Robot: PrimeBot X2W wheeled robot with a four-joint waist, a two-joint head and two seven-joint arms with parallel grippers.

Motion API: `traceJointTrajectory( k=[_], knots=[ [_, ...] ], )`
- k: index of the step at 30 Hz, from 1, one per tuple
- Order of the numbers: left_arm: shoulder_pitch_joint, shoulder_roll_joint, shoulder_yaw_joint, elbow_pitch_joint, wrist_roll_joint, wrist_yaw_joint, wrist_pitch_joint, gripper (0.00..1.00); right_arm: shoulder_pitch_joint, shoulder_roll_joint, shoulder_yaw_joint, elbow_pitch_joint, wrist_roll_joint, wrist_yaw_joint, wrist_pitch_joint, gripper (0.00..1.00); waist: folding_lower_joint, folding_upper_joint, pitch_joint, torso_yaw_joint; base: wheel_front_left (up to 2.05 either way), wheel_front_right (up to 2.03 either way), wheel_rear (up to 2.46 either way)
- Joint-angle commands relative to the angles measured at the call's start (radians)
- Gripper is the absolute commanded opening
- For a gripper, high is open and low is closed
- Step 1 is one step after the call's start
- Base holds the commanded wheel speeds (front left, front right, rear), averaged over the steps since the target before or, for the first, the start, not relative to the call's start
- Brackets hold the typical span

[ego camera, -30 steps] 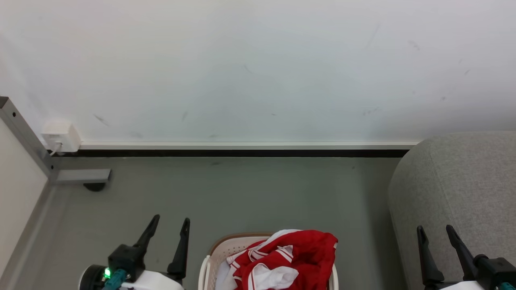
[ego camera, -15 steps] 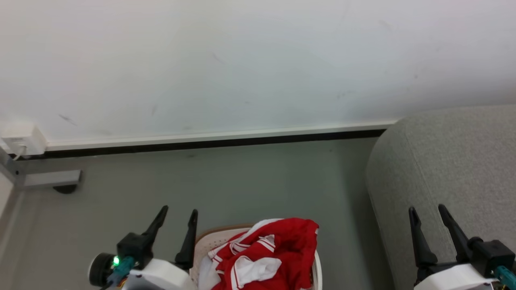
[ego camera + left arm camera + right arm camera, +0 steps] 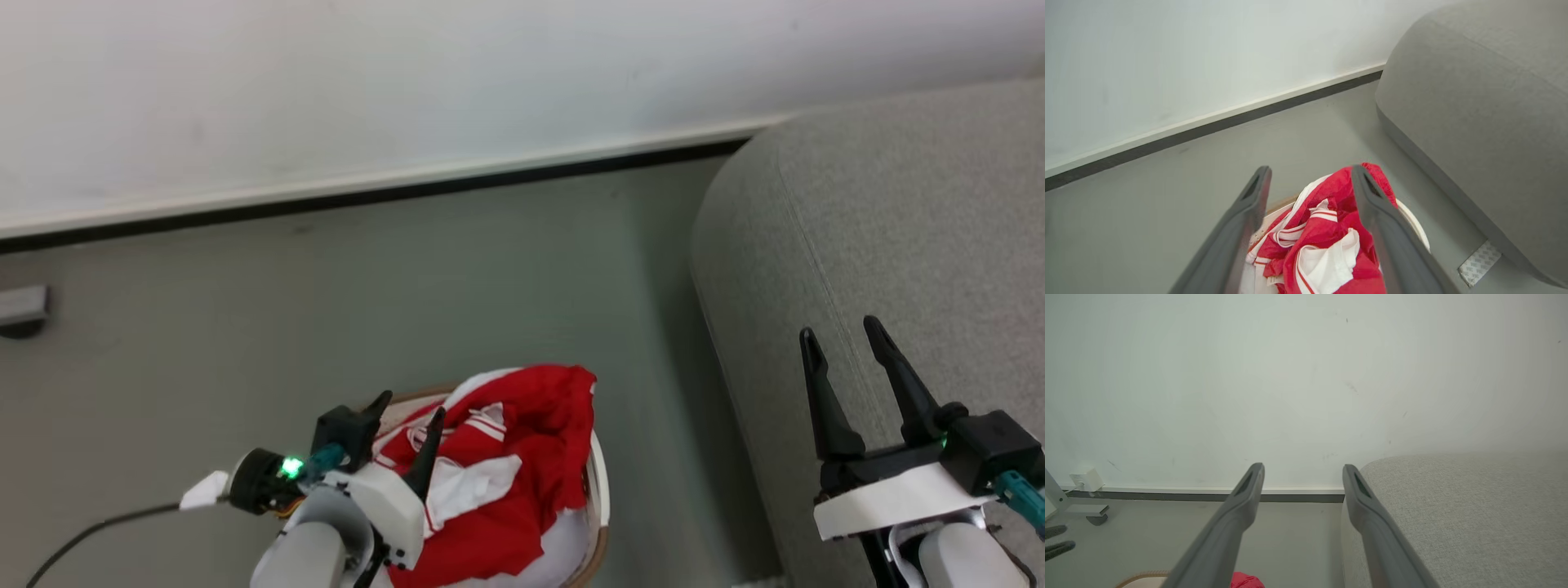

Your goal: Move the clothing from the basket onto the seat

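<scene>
The clothing (image 3: 531, 441) is a crumpled heap of red fabric with white stripes and panels, and it fills the basket (image 3: 602, 490), an off-white tub with a brown rim on the grey floor. My left gripper (image 3: 411, 406) hangs open over the heap's left side, with nothing between its fingers. In the left wrist view the left gripper (image 3: 1310, 169) frames the clothing (image 3: 1327, 245) from above, and the basket's rim (image 3: 1414, 222) peeks out on the right. My right gripper (image 3: 839, 328) stands open over the seat (image 3: 898, 204), a big light-grey sofa right of the basket. In the right wrist view the right gripper (image 3: 1302, 466) is empty beside the seat (image 3: 1453, 514).
A white wall with a dark baseboard (image 3: 367, 192) runs behind the basket. A grey metal foot (image 3: 20, 306) sits at far left, and a cable (image 3: 82, 531) trails from my left arm. A pale pad (image 3: 1480, 261) lies on the floor by the seat's base.
The head camera has tilted down and turned right, shifting the whole picture. My left gripper has come from beside the basket to over the clothing. Both grippers stay open.
</scene>
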Motion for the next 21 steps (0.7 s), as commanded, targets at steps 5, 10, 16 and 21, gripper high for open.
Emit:
traceJointTrajectory(
  k=[5, 10, 16, 21],
  knots=[
    [-0.122, 0.001, -0.048, 0.186, 0.036, 0.0, 0.052, 1.0, -0.054, 0.007, 0.008, -0.028, 0.01, -0.002, 0.0, 1.0, -0.0001, 0.0, 0.132, -0.053, 0.0, 0.0, 0.0],
    [-0.165, -0.004, -0.104, 0.293, 0.056, -0.003, 0.096, 1.0, -0.071, 0.012, 0.018, -0.036, 0.022, -0.002, 0.0, 1.0, -0.0001, 0.0, 0.175, -0.062, 0.0, 0.0, 0.0],
    [-0.199, -0.008, -0.164, 0.402, 0.054, -0.006, 0.131, 1.0, -0.085, 0.017, 0.038, -0.043, 0.032, -0.002, 0.0, 1.0, -0.0001, 0.0, 0.223, -0.072, 0.0, 0.0, 0.0],
    [-0.232, -0.01, -0.198, 0.444, 0.061, 0.006, 0.121, 1.0, -0.109, 0.015, 0.052, -0.053, 0.034, -0.002, 0.0, 1.0, -0.0001, 0.0, 0.276, -0.078, 0.0, 0.0, 0.0]
  ],
)
